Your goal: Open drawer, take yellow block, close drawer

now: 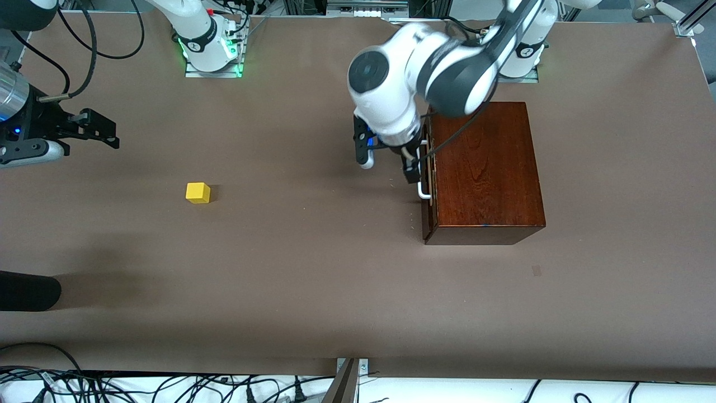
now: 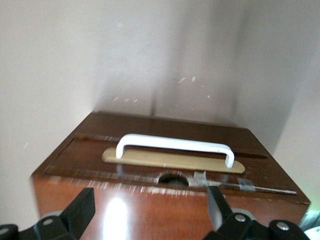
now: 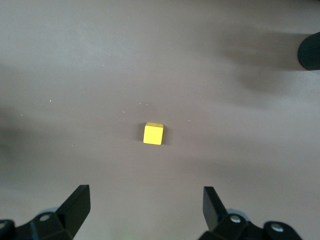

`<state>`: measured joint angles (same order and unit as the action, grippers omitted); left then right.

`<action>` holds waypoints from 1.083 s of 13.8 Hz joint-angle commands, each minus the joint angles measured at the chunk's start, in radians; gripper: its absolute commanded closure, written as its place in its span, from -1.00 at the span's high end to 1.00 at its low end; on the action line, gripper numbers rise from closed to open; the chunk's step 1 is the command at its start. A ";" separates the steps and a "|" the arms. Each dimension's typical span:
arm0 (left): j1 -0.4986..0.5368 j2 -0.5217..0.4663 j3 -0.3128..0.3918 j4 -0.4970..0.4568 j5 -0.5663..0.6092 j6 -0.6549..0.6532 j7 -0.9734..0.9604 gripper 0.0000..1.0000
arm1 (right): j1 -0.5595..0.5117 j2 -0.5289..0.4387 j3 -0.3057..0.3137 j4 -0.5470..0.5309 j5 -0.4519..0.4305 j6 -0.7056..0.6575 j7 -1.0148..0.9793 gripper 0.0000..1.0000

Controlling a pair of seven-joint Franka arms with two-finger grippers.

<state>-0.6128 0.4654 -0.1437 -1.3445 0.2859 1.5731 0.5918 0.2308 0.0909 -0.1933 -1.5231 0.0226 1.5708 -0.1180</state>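
The dark reddish-brown wooden box (image 1: 486, 168) stands toward the left arm's end of the table. Its drawer (image 1: 429, 184) is pushed in flush, with the white bar handle (image 1: 424, 187) on its front. My left gripper (image 1: 390, 165) is open and empty, in front of the drawer at the handle. In the left wrist view the handle (image 2: 175, 147) lies just ahead of the left gripper (image 2: 150, 212). The yellow block (image 1: 198, 192) sits on the bare table toward the right arm's end. My right gripper (image 1: 112, 131) hangs open and empty above the table beside it; the right wrist view shows the block (image 3: 153, 133) ahead of the right gripper (image 3: 145, 205).
A black rounded object (image 1: 28, 291) lies at the table's edge at the right arm's end, nearer to the front camera than the block; it also shows in the right wrist view (image 3: 310, 52). Cables run along the table's front edge (image 1: 168, 386).
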 commanded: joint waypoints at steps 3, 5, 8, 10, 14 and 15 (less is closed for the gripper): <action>0.094 -0.085 0.064 0.123 -0.011 -0.153 -0.086 1.00 | -0.007 0.001 0.003 0.004 -0.021 0.031 0.008 1.00; 0.201 -0.163 0.069 0.091 -0.046 -0.128 -0.104 1.00 | -0.007 0.001 0.003 0.004 -0.021 0.043 0.003 1.00; 0.382 -0.289 0.069 -0.017 -0.186 -0.032 -0.249 1.00 | -0.007 0.003 0.003 0.004 -0.019 0.051 0.000 1.00; 0.488 -0.388 0.069 -0.135 -0.237 0.080 -0.384 1.00 | -0.007 0.003 0.003 0.004 -0.021 0.054 0.000 1.00; 0.580 -0.507 0.070 -0.310 -0.278 0.093 -0.507 1.00 | -0.007 0.003 0.003 0.004 -0.019 0.058 0.000 1.00; 0.603 -0.531 0.070 -0.332 -0.278 0.091 -0.506 1.00 | -0.007 0.003 0.003 0.004 -0.019 0.058 0.000 1.00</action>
<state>-0.0391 0.0216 -0.0607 -1.5596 0.0212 1.6312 0.1218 0.2275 0.0951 -0.1941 -1.5231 0.0163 1.6241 -0.1181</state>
